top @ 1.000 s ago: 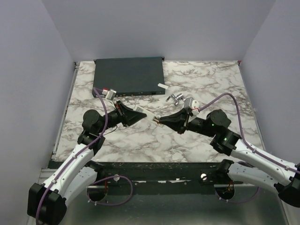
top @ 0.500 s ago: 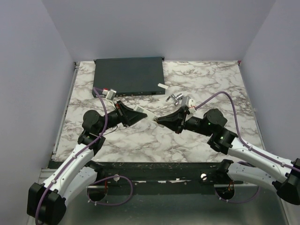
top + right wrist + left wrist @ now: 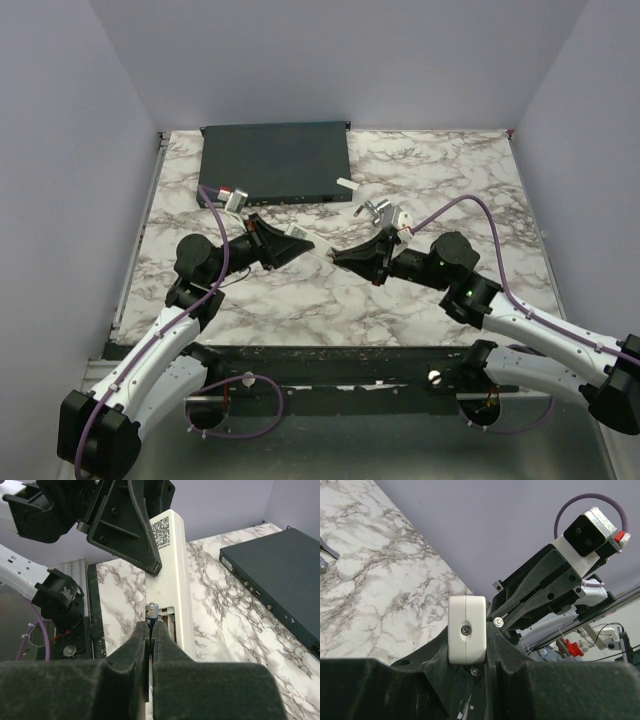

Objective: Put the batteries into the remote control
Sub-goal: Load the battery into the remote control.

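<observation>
Left hand (image 3: pixel 288 243) is clamped tight on the white remote control (image 3: pixel 172 565), holding it up off the marble tabletop (image 3: pixel 450 180) with the open compartment facing the other arm. Right hand (image 3: pixel 151 628) is pinched shut on a battery (image 3: pixel 151 611), whose tip pokes out right at the compartment mouth. Dark-grey box (image 3: pixel 277 162) sits at the far edge.

Marble-patterned table (image 3: pixel 440 170): flat dark-grey box (image 3: pixel 275 160) at far edge; small white piece (image 3: pixel 346 183), small metallic object (image 3: pixel 372 209) nearby.
</observation>
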